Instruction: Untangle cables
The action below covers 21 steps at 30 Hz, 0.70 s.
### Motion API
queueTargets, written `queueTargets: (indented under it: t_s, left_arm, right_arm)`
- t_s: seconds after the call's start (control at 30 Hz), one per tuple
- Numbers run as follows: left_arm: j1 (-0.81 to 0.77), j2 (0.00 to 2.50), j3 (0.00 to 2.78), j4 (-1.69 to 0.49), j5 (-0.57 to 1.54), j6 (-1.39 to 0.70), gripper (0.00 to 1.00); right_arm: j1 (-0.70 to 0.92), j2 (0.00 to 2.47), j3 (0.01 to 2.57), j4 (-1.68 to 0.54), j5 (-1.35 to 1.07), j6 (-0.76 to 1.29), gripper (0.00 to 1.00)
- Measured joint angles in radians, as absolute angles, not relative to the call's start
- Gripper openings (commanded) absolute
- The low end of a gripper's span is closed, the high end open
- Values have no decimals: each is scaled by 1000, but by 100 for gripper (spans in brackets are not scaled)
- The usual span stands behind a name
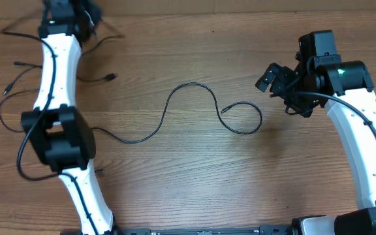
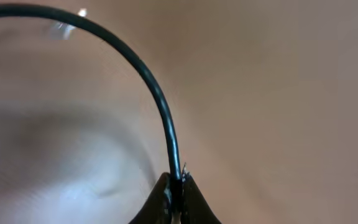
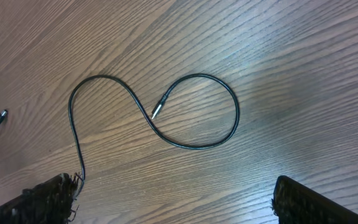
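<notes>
Tabletop [image 1: 240,189]; cable [image 2: 168,124] in tight left tool [image 2: 178,186]

Both arms look the same on my feeds. Left arm [image 1: 56,62] and right arm [image 1: 361,147]: glossy white shells, chunky black joint housings [image 1: 59,138]. I see a thin black wire [image 1: 51,78] running along each white link. Small green light [image 1: 340,71] glows on the right arm's black wrist block. Left claw [image 2: 174,202]: rough black tapering tips. Right claw [image 3: 173,205]: dark pads [image 3: 45,199], rough, frayed-looking edges.
</notes>
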<state>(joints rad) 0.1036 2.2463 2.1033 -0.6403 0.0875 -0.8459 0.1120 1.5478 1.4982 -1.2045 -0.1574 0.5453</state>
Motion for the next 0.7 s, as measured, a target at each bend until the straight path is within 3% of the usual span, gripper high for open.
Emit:
queueTargets:
  t_s: [0.13,0.2,0.27,0.3,0.5,0.7]
  left_arm:
    - [90,2336,2101,-768,141,-874,5]
    - [84,2362,2101,-816,179,-884,34]
    - [80,2375,2101,-840,231,-888,90]
    - [80,2377,2101,-846,275,-891,100]
    - [76,2377,2101,-863,525,-899,100]
    - [15,2377,2101,-1011,589,-899,100]
  right_arm:
    - [112,1548,1498,-1206,-157,546,100]
    - [112,1548,1498,-1205,-157,545,100]
    - [112,1548,1498,-1205,-158,545,100]
    - [112,1548,1498,-1206,-157,545,100]
    - [112,1548,1498,-1205,-157,546,100]
    - [112,1548,1498,-1205,-157,545,100]
